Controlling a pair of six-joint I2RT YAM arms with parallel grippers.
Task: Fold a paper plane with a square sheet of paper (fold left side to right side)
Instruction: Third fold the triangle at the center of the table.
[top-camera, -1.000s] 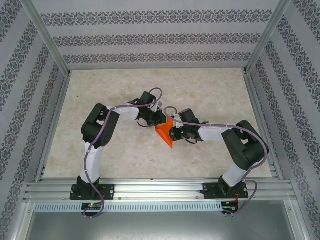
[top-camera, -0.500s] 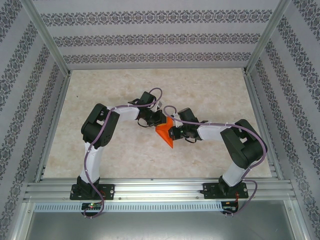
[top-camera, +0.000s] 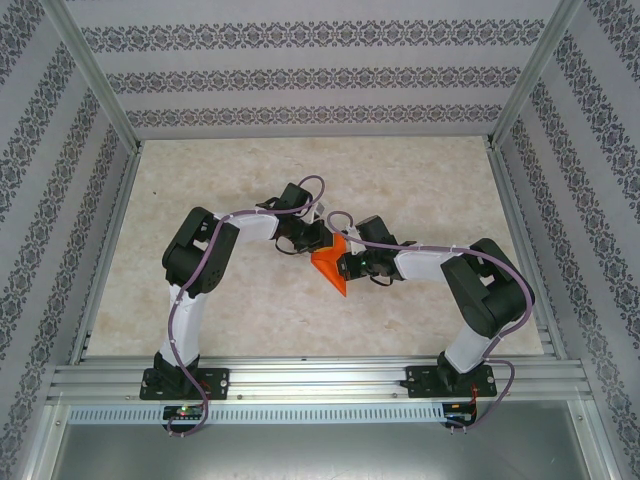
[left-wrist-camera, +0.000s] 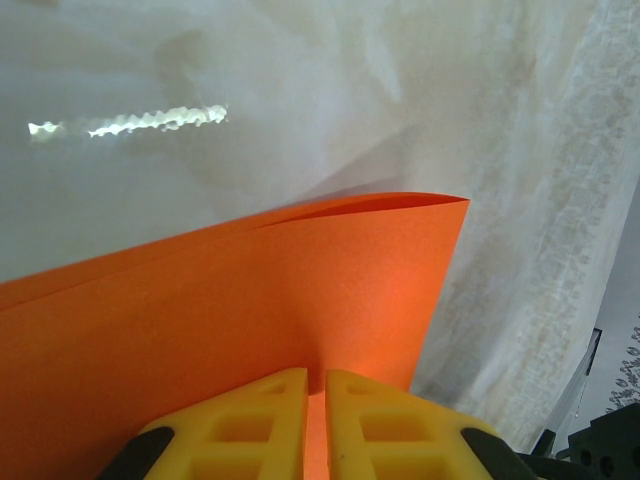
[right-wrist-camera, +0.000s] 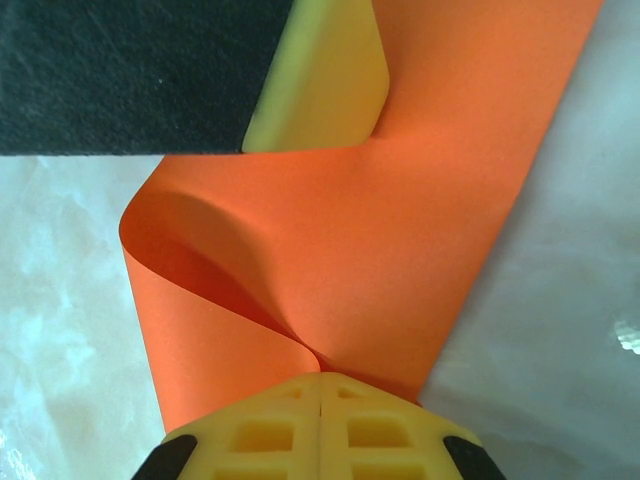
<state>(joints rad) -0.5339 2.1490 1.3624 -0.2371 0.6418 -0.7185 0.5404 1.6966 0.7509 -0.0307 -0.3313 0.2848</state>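
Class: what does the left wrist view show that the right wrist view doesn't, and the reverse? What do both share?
Left wrist: the orange sheet as two layers meeting at one corner, pinched by the left gripper. Right wrist: a curled bulge in the sheet, pinched by the right gripper, another yellow finger above. Shared: the sheet clamped over the marbled table.

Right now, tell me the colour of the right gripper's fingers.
Yellow fingers, pinched on the orange paper; clearest in the right wrist view.
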